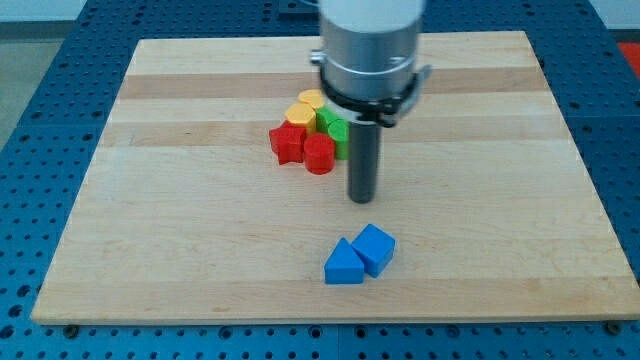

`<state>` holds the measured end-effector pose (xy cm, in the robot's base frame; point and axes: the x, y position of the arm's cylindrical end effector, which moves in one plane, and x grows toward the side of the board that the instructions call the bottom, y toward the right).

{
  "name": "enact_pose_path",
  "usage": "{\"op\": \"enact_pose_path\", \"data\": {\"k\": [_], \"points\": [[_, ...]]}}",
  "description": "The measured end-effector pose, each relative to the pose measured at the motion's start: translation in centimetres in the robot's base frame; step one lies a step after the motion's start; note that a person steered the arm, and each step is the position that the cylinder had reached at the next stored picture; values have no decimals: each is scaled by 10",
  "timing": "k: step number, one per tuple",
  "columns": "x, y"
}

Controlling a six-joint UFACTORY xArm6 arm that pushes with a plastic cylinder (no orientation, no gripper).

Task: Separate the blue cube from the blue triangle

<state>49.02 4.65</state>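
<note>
The blue cube (pixel 376 248) sits near the view's bottom centre of the wooden board (pixel 180 210). The blue triangle (pixel 344 264) lies against its lower left side, touching it. My tip (pixel 361 199) is the lower end of the dark rod, just above the blue cube in the view and slightly to its left, a short gap away from both blue blocks.
A cluster of blocks lies up and left of my tip: a red star-like block (pixel 288 142), a red cylinder (pixel 319 154), green blocks (pixel 334 129) and yellow blocks (pixel 304 106). The arm's grey body (pixel 368 45) covers the cluster's right side.
</note>
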Motion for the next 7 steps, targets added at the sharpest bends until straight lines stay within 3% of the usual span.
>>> {"op": "enact_pose_path", "data": {"k": [2,4,7], "points": [[39,57],[107,51],[98,16]]}}
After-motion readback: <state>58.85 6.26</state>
